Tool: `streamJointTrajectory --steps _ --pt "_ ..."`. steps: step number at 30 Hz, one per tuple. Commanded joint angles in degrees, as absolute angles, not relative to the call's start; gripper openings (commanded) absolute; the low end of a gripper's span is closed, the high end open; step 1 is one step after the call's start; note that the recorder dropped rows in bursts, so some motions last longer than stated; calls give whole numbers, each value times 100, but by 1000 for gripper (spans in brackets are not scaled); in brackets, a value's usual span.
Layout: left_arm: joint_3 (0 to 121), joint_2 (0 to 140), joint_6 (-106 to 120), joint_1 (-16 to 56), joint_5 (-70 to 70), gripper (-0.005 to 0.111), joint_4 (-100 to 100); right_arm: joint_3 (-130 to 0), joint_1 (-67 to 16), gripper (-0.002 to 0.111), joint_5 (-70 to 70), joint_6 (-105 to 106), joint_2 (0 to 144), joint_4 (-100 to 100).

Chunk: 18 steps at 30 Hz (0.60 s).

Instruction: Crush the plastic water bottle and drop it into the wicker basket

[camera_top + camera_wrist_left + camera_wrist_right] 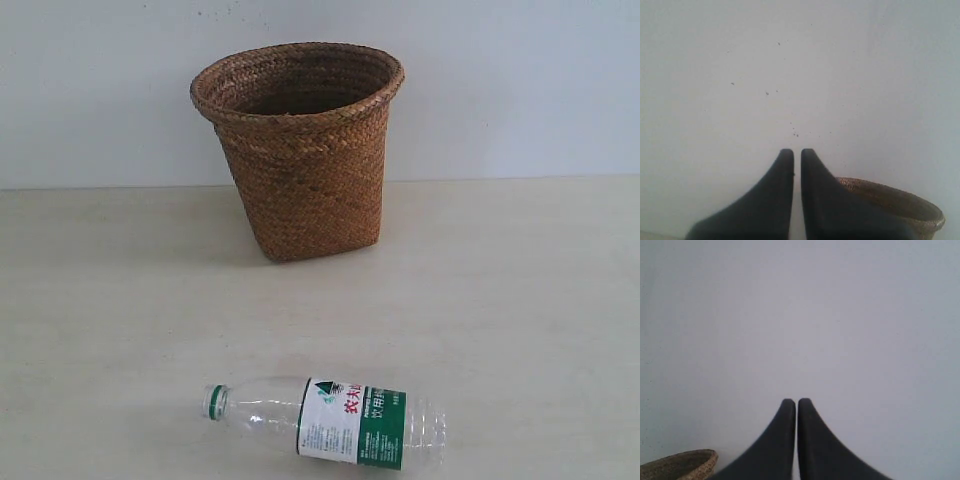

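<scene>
The wicker basket [305, 170] is seen to be woven of coarse brown fibre, rough and matt, with a braided rim, while the plastic water bottle [330, 420] is made of clear, glossy plastic, ribbed near its base and wrapped in a smooth printed label [352, 422] of white and green. The table [500, 280] is finished in a pale, matt, faintly grained surface, the wall [520, 90] is shown matt light grey, and the left gripper [797, 152] and right gripper [796, 402] are shown in smooth, matt black.

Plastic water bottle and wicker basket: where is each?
plastic water bottle [352, 423]: exterior view, on its label.
wicker basket [310, 190]: exterior view, on its woven front wall.
</scene>
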<state>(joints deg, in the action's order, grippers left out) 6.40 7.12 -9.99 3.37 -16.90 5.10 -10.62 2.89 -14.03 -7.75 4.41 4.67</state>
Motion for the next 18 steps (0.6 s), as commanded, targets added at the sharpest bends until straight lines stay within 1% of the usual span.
streamJointTrajectory --steps 1,5,13,18 --pt "1263 1469 -1136 327 -1811 4 510 -1691 283 0 -1325 -704 1199 393" --pt "1818 2340 -1330 327 -2057 4 484 -2257 283 0 -1293 -704 2030 227" --pt "2869 4084 -1390 327 -1957 4 254 -3244 283 0 -823 -704 3714 -76" --pt "3496 5189 -1390 327 -1432 4 -520 -3713 283 0 -593 -704 4714 -237"
